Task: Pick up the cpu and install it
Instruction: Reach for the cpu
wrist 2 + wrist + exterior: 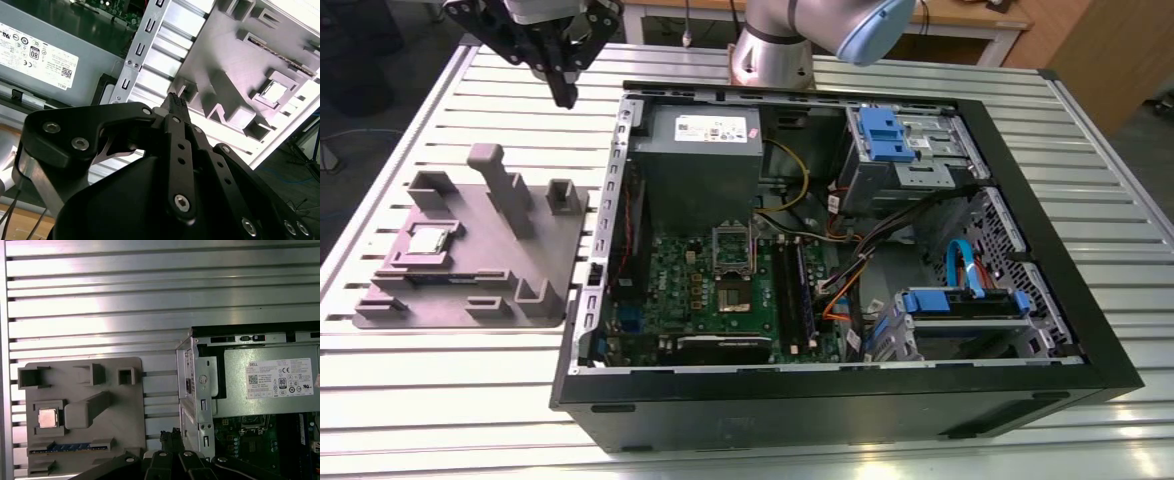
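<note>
The cpu [427,241] lies flat in a square recess of the grey tray [540,258] on the slatted bench [454,400], beside the open computer case [854,395]. The gripper [564,93] hangs above the tray's edge nearest the case, well apart from the chip — fingers [176,107] closed together, holding nothing.

White printed label [280,379] on the grey power supply box [235,401], rows of small print, a square code, round certification marks, the name DELL legible
</note>
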Robot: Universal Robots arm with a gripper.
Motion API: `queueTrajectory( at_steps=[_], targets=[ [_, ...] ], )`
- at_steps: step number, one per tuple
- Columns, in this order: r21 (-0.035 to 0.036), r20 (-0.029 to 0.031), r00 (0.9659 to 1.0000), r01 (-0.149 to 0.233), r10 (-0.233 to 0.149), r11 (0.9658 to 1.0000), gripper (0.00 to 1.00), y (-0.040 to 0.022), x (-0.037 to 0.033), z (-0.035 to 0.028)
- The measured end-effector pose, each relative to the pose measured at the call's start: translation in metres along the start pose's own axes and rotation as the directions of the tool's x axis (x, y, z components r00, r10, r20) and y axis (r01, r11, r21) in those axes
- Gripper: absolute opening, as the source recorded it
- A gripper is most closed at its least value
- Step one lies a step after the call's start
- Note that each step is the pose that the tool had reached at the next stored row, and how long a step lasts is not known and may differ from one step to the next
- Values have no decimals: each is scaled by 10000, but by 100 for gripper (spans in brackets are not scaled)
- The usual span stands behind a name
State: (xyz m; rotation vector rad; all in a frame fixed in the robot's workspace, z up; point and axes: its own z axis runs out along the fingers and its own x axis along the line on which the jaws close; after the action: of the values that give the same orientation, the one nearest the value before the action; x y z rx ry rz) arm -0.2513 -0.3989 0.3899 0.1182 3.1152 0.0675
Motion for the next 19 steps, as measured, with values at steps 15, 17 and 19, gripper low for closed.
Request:
queueTrajectory(
  at_steps=[15, 17, 19],
  targets=[
    [0, 0, 10000, 0, 0, 10000, 10, -2, 28, -1],
    [-1, 1, 10000, 0, 0, 10000, 10, -2, 32, 0],
    [0, 1, 10000, 0, 0, 10000, 10, -3, 36, -1]
  ],
)
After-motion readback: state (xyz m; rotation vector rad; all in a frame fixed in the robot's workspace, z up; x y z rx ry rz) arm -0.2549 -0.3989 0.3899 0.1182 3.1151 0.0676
